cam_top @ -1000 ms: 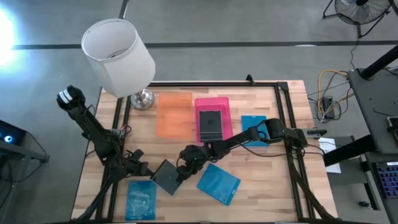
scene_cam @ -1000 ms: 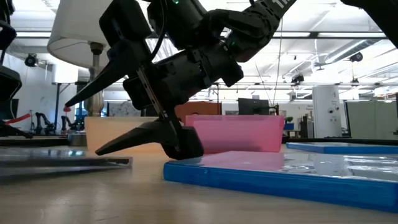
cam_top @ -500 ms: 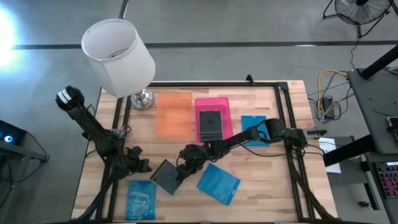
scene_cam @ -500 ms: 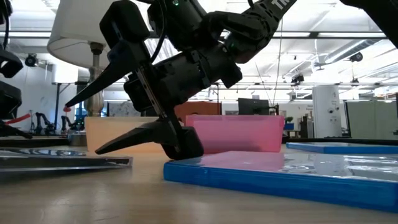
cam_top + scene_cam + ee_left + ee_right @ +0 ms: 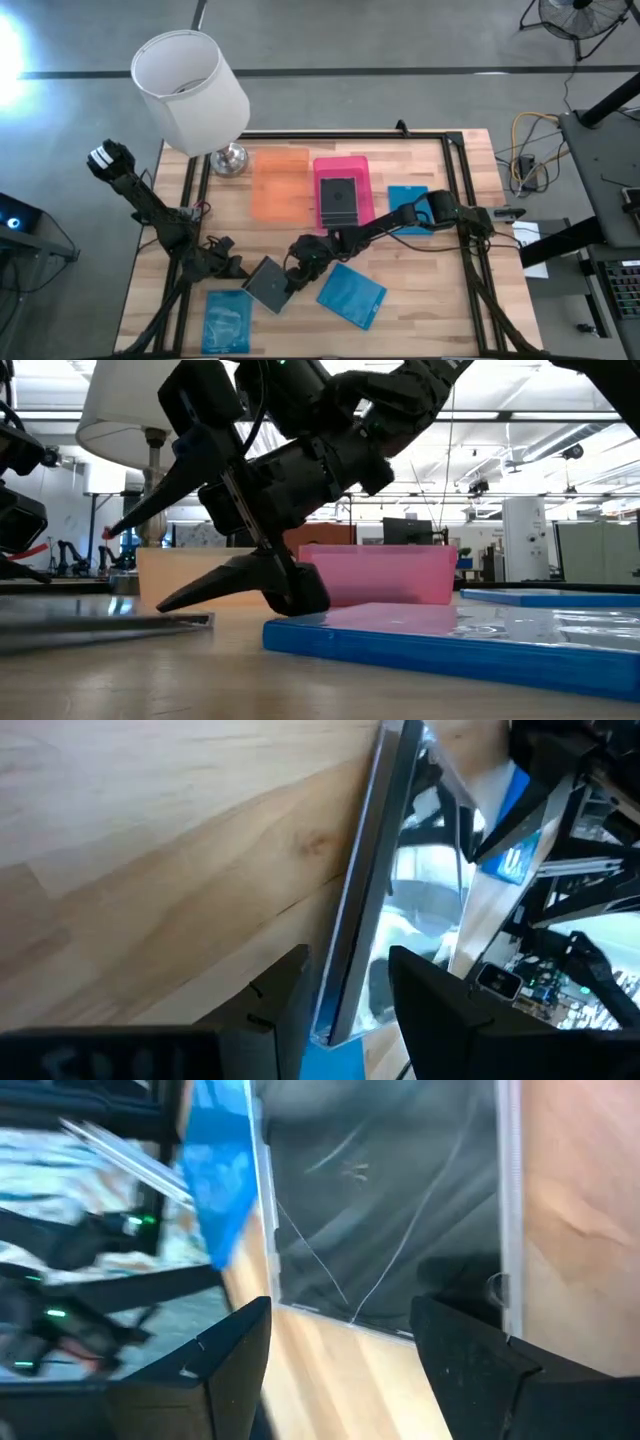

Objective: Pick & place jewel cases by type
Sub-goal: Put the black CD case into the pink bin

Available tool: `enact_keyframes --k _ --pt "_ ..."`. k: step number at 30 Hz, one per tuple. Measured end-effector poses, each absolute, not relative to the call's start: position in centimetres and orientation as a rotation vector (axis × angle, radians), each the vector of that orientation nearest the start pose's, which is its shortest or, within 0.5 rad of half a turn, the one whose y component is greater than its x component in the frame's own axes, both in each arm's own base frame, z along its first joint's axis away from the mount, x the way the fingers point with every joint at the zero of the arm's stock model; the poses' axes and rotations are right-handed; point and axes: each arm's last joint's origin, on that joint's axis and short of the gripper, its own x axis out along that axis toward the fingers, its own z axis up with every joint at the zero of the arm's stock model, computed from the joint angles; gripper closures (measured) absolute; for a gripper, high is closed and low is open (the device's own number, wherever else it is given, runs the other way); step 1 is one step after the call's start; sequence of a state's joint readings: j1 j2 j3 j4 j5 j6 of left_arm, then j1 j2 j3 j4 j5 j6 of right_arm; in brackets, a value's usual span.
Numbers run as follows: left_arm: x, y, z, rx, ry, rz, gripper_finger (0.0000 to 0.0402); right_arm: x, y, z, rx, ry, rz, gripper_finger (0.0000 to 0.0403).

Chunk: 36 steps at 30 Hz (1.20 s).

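A dark grey jewel case (image 5: pixel 266 287) lies flat on the wooden table near its front, between my two grippers. My left gripper (image 5: pixel 232 268) is open at the case's left corner. In the left wrist view the case's edge (image 5: pixel 365 870) runs between its two fingers (image 5: pixel 345 960). My right gripper (image 5: pixel 295 272) is about half open at the case's right corner, its fingers spread over the clear lid (image 5: pixel 380 1190). In the low view its fingers (image 5: pixel 135 565) point toward the case (image 5: pixel 100 623). Another dark case (image 5: pixel 338 198) lies in the pink tray (image 5: pixel 342 165). My left gripper has one finger (image 5: pixel 280 990) on either side of the dark case's edge, coming slanted downward from the table's left; I cannot tell whether they touch it. My right gripper's lower finger (image 5: pixel 200 588) hangs close over the case's right corner; I cannot tell whether it touches.
One blue case (image 5: pixel 225 320) lies at the front left, one (image 5: pixel 350 295) beside the right gripper, and one (image 5: pixel 408 200) under the right arm. An orange tray (image 5: pixel 280 185) stands left of the pink one. A white lamp (image 5: pixel 190 90) stands at the far left corner.
My left gripper has gone a little toward the table's right edge, up to the dark case's left corner. My right gripper and the case have stayed in place.
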State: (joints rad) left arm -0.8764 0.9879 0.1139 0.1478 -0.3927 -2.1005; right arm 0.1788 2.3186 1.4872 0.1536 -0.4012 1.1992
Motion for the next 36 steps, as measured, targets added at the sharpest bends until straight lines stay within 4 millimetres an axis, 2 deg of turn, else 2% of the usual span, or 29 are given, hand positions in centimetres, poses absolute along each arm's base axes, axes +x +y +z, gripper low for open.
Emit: enact_keyframes --k 8,13,18,20,24,26,30,33,36 --pt "10.5 -10.5 11.1 -1.543 0.780 0.317 0.0282 45.8 7.7 11.6 1.006 1.016 -0.036 0.0166" --pt "10.6 -10.4 10.9 -1.538 0.781 0.336 0.0282 47.0 8.0 11.7 1.113 0.931 0.121 0.0165" --pt "10.7 -10.2 10.6 -1.532 0.778 0.362 0.0282 47.0 8.1 12.3 1.087 0.913 0.160 0.0165" --pt "10.8 -10.1 10.7 -1.535 0.769 0.361 0.0282 46.8 8.0 13.1 1.045 0.910 0.177 0.0165" --pt "11.1 -9.8 10.9 -1.519 0.746 0.359 0.0282 46.1 7.9 16.1 0.982 0.898 0.202 0.0165" --pt "11.2 -9.5 10.8 -1.492 0.738 0.377 0.0282 45.3 7.8 16.5 0.954 0.963 0.166 0.0165" --pt "11.5 -8.9 10.6 -1.440 0.757 0.389 0.0282 43.9 8.4 14.3 0.930 1.123 0.087 0.0165" --pt "11.8 -8.6 10.6 -1.405 0.781 0.375 0.0282 44.0 9.5 13.4 0.951 1.126 0.085 0.0165" --pt "11.9 -8.4 10.5 -1.382 0.848 0.353 0.0282 44.0 9.7 13.0 0.909 1.069 -0.036 0.0165"
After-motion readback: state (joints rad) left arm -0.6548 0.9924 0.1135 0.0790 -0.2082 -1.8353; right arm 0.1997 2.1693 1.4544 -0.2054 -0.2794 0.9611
